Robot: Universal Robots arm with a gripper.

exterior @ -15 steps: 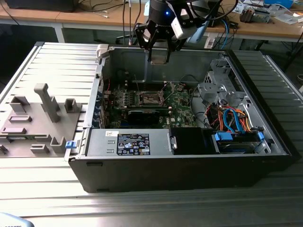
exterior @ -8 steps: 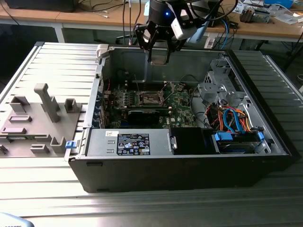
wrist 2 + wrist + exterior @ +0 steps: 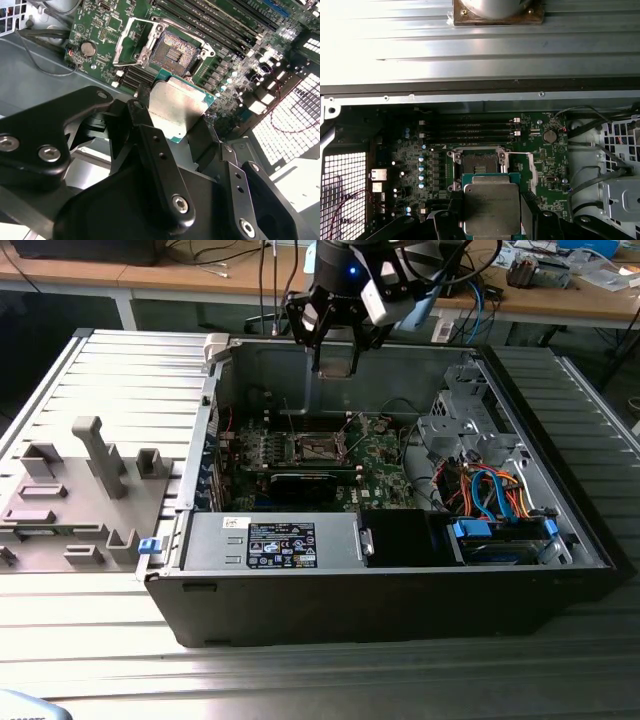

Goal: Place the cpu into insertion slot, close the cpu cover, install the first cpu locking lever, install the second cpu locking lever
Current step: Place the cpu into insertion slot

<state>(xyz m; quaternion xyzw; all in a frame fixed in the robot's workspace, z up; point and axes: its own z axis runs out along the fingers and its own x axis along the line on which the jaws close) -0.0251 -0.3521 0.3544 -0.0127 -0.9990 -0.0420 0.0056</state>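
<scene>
The gripper clamps the cpu by its edges, clear of the bare insertion slot; I'd say square it up, lower it flat, no force.

Dull silver-grey cpu with teal-green border. Green motherboard. Dark insertion slot, silvery rim. Black gripper. Blue and orange cables at 3 o'clock of motherboard, exterior view.
</scene>
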